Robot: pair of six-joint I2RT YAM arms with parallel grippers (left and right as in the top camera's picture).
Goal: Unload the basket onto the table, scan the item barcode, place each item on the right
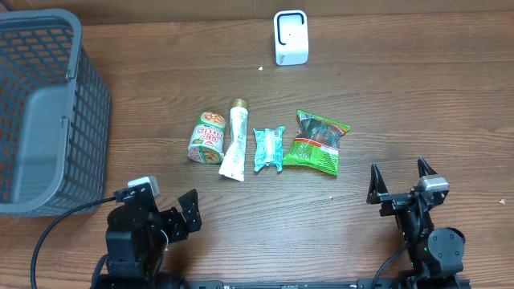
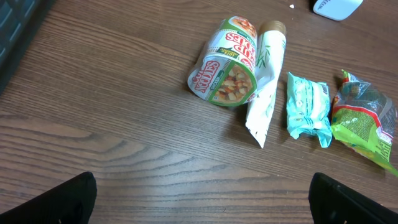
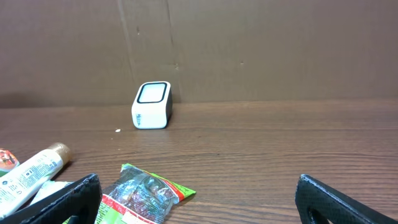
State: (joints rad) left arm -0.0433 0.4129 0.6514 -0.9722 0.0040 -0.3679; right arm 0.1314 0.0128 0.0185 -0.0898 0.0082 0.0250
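Seemingly nothing of the scan is done yet: both arms sit at the near edge, and neither holds anything. Taking the overhead view as a clock face, the left gripper (image 1: pixel 183 215) is at 7 o'clock with its jaws spread wide and only bare wood between them. The right gripper (image 1: pixel 399 178) is at 5 o'clock, also spread wide and empty. Four items lie in a row at the centre of the table, all loose. The cup (image 1: pixel 207 136) is on its side at the 9 o'clock end. The tube (image 1: pixel 234 141) lies just beside it, then the teal packet (image 1: pixel 268 149), then the green bag (image 1: pixel 319 142) at the 3 o'clock end, nearest the right gripper. The scanner (image 1: pixel 291 37) stands upright at 12 o'clock, well apart from the row, with its window facing up. A basket (image 1: pixel 90 120) sits at 9 to 10 o'clock; whether anything is in it cannot be told. No barcode shows on any item from these views. By my judgement every step is left: picking one item, lifting it, turning its code toward the scanner and holding it there.
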